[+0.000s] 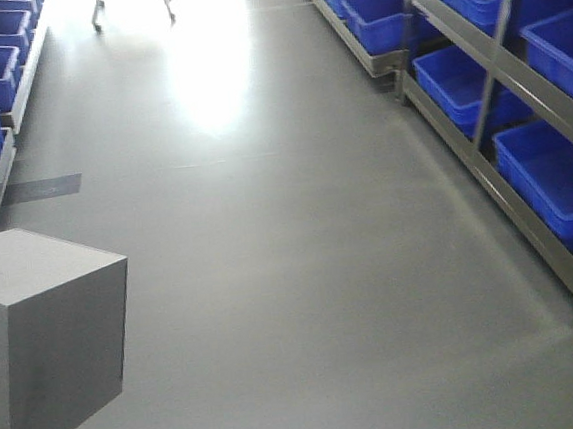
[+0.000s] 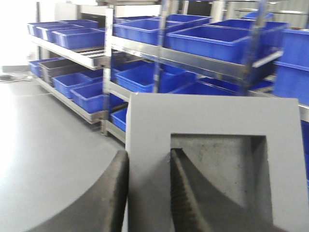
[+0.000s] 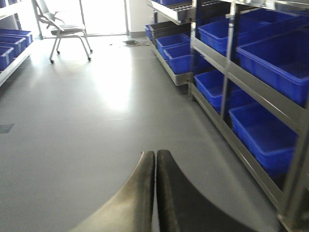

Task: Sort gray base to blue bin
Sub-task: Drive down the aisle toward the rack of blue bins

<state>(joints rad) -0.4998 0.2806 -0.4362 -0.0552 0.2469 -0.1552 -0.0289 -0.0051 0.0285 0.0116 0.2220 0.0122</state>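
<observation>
In the front view, the gray base (image 1: 47, 341) filled the near-left corner, a plain matte block showing its top and two sides against the gray floor (image 1: 302, 273). Rows of blue bins (image 1: 554, 176) sat on a metal rack (image 1: 481, 147) along the right, with more bins at the far left edge. In the left wrist view, the left gripper (image 2: 147, 164) had its jaws clamped on the base (image 2: 217, 116). One dark jaw was pressed to the outside of the block's left wall, and the other was set inside the darker square recess (image 2: 227, 164), against the same wall. Shelves (image 2: 193, 58) of blue bins (image 2: 212, 36) stood beyond it, far and to the right. In the right wrist view, the right gripper (image 3: 155, 155) had its jaws pressed together with nothing between them, above bare floor (image 3: 96, 121). A chair (image 3: 65, 29) stood at the far left, and bins (image 3: 263, 135) lined the rack on the right.
</observation>
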